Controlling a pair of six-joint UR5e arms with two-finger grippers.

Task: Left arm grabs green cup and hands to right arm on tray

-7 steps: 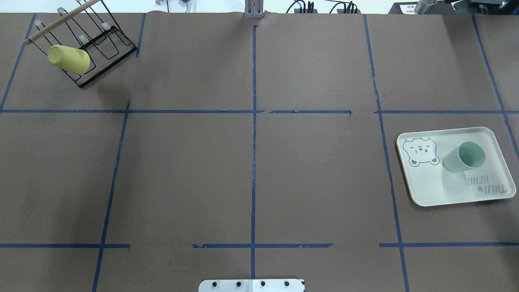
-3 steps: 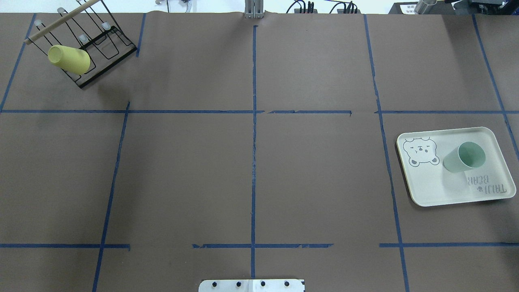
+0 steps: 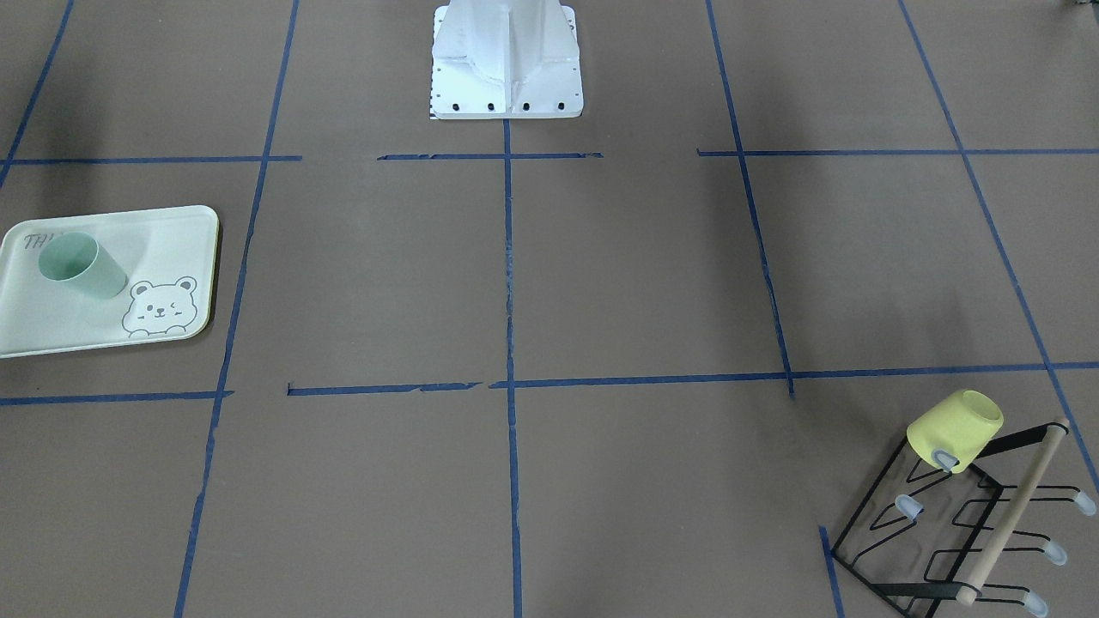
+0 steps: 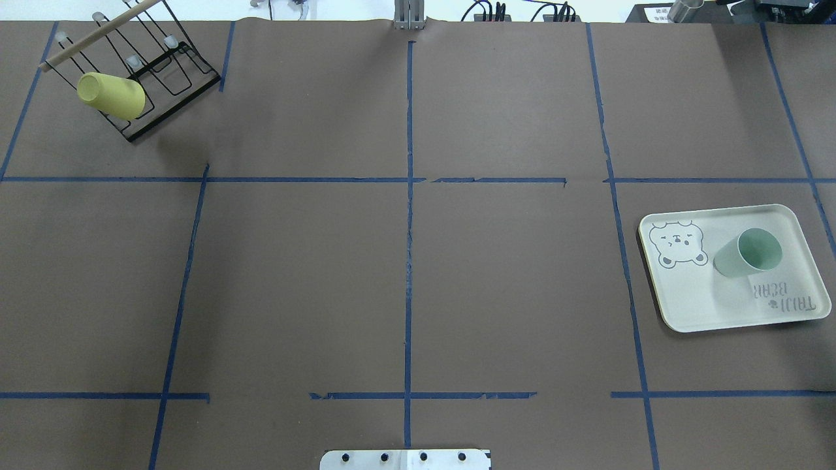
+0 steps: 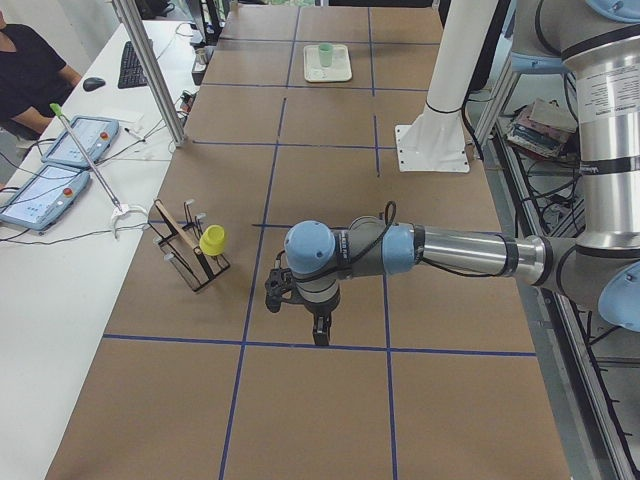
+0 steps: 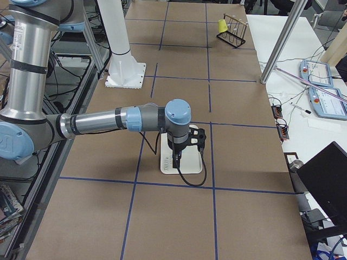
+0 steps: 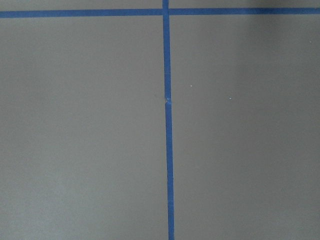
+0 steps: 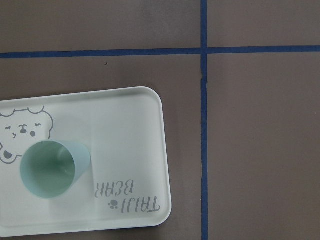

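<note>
Overhead exterior view: a small pale mint-green plastic tumbler [image 4: 748, 253], smooth, plain and handleless, tapering toward its base, stands upright with its mouth open on a pale cream-green rectangular tray [image 4: 692, 307] with rounded corners, between the tray's grey bear drawing and its "TAIJI BEAR" lettering, on the robot's right side of the brown-papered table [image 4: 509, 281]. Nothing touches the cup. The right gripper [image 6: 175, 161], seen only from the table's end, points down over the tray and above the cup; how far its jaws stand apart cannot be told. The left gripper [image 5: 318, 332] points down above bare paper near a blue tape line, well apart from the tray; its opening cannot be told either. At the far left corner, a yellow-green cup [image 4: 111, 95] sits tipped on a black wire rack [image 4: 176, 65].
</note>
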